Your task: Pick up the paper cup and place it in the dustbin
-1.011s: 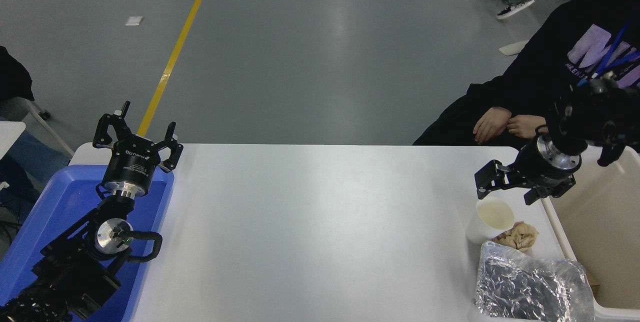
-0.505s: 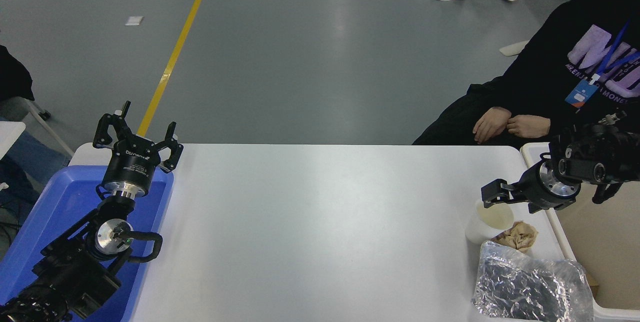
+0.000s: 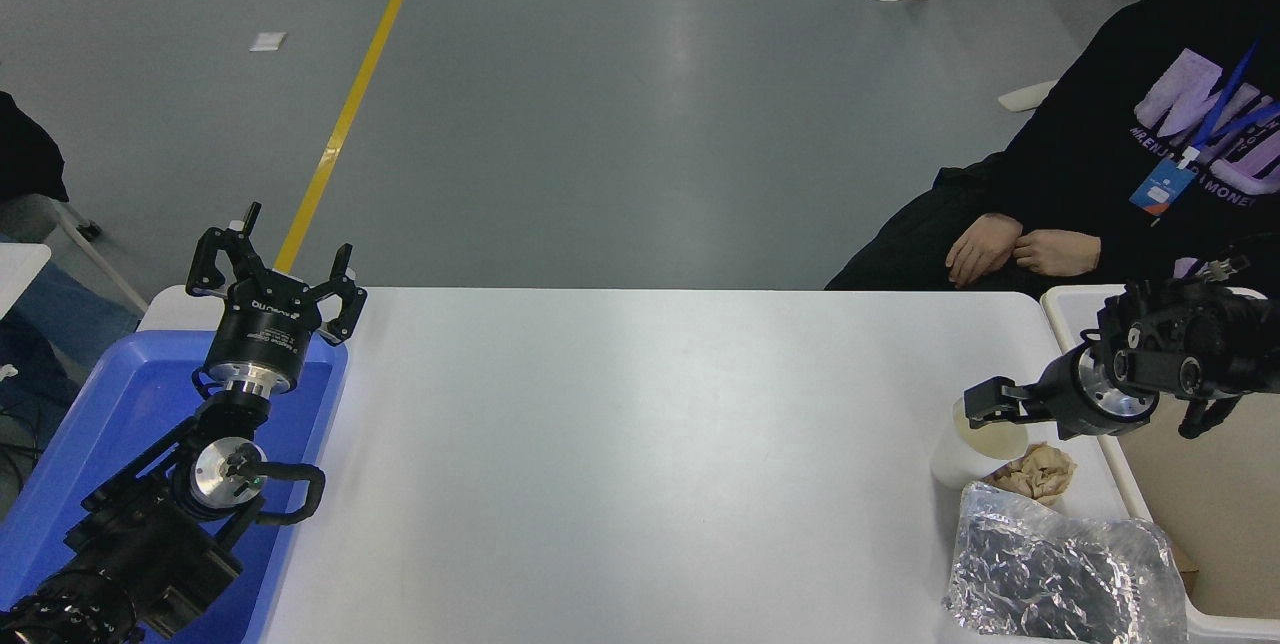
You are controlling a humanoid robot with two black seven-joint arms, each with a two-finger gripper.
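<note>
At the lower left the left hand (image 3: 270, 269) sits parked above the blue tray (image 3: 120, 424), its fingers spread apart and holding nothing, exactly as it was a second ago. Across the bare middle of the white counter (image 3: 640, 444) nothing has shifted. The change is all on the right: over the past second the right hand (image 3: 985, 406) has dropped from a spot above and behind the paper cup (image 3: 968, 454) down to the cup's mouth, and the wrist has barely turned, so that the hand still points nearly straight down at the rim. From this angle its fingers overlap the far edge of the cup, and I cannot tell whether they are apart or together, or whether they already touch the rim. The cup itself stands upright on the counter, directly under and just in front of the hand, in the same place as before. Touching the cup on the hand's near side is a crumpled paper wad (image 3: 1040, 472), and nearer still lies a silver foil bag (image 3: 1060, 574). The dustbin (image 3: 1210, 504) stands beside the wrist, to its right. The descent suggests the grasp is about to happen; lifting and carrying to the dustbin remain undone.
</note>
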